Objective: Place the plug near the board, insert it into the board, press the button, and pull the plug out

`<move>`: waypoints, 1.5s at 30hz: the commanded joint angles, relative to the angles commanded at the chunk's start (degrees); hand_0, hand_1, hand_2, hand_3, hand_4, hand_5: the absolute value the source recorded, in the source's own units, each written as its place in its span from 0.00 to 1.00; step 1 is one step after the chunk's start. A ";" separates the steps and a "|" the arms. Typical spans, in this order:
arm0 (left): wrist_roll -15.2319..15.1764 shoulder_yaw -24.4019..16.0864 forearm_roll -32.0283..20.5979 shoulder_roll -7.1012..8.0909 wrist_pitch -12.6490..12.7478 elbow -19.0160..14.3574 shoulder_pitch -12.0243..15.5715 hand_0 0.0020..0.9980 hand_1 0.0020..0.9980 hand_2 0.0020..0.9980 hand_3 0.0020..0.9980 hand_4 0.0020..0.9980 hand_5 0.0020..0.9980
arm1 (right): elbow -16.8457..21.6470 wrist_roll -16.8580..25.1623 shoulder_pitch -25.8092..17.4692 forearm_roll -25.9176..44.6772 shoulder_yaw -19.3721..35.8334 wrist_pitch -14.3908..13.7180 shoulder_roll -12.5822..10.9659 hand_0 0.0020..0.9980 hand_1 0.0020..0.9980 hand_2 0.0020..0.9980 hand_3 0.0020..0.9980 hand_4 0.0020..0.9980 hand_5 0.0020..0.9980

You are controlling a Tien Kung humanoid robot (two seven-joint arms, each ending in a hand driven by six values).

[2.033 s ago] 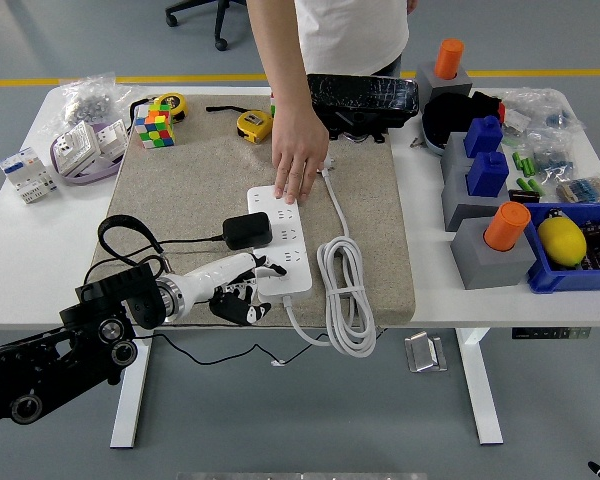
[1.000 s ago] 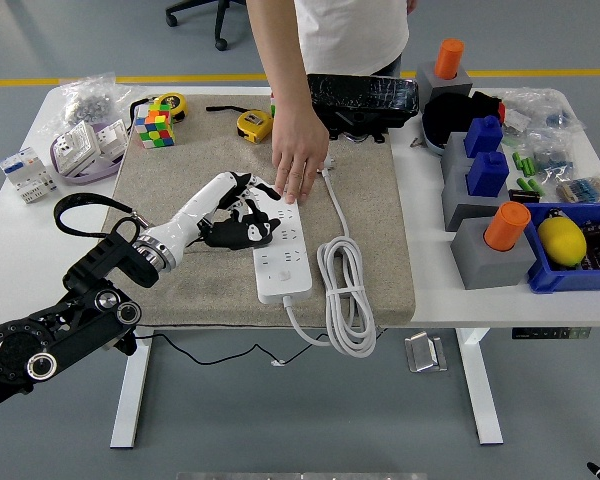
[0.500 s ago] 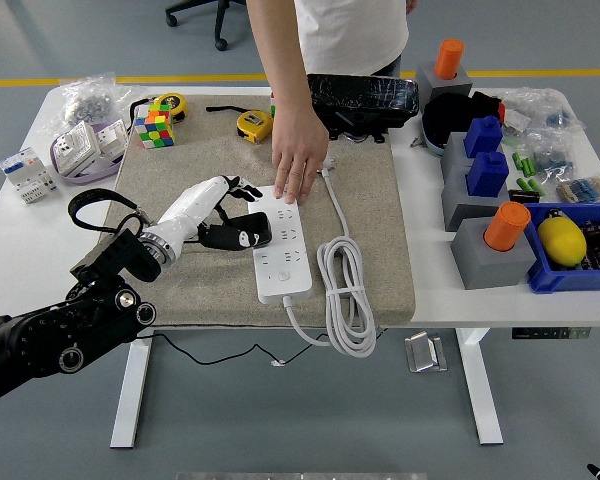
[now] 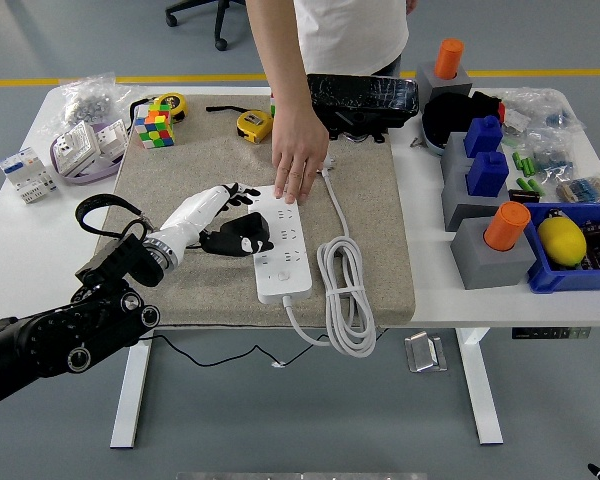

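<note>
We reach our left hand (image 4: 212, 213) in from lower left, fingers (image 4: 242, 191) extended forward, palm down.

head cam | high, robot side | faces fwd+down | whole table (image 4: 20, 235) seen

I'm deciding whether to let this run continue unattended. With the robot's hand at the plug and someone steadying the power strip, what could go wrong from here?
1. The person's hand presses the far end of the power strip, close to the left robot hand; a sideways move could strike it.
2. The robot hand wraps the black plug at the strip's left edge; if it is misaligned, pushing may skew the strip on the mat.
3. The coiled white cable hangs over the table's near edge and could snag.
</note>
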 joint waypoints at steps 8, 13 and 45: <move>-0.91 2.28 -1.38 -0.46 1.64 1.44 -0.92 0.41 0.49 0.54 0.56 0.80 0.07 | 0.06 0.05 0.10 -0.03 0.00 -0.03 -0.02 0.60 0.66 0.63 0.56 0.98 0.58; -1.15 2.42 -2.08 -0.59 2.00 1.45 -1.07 0.41 0.49 0.54 0.56 0.80 0.07 | 0.02 0.04 0.05 -0.03 0.10 -0.04 0.00 0.60 0.66 0.63 0.56 0.98 0.58; -8.70 -4.38 -2.26 2.82 4.18 3.17 2.61 0.35 0.43 0.44 0.54 0.68 0.00 | 0.08 0.05 -0.19 -0.16 0.33 -0.06 0.24 0.60 0.66 0.63 0.56 0.97 0.58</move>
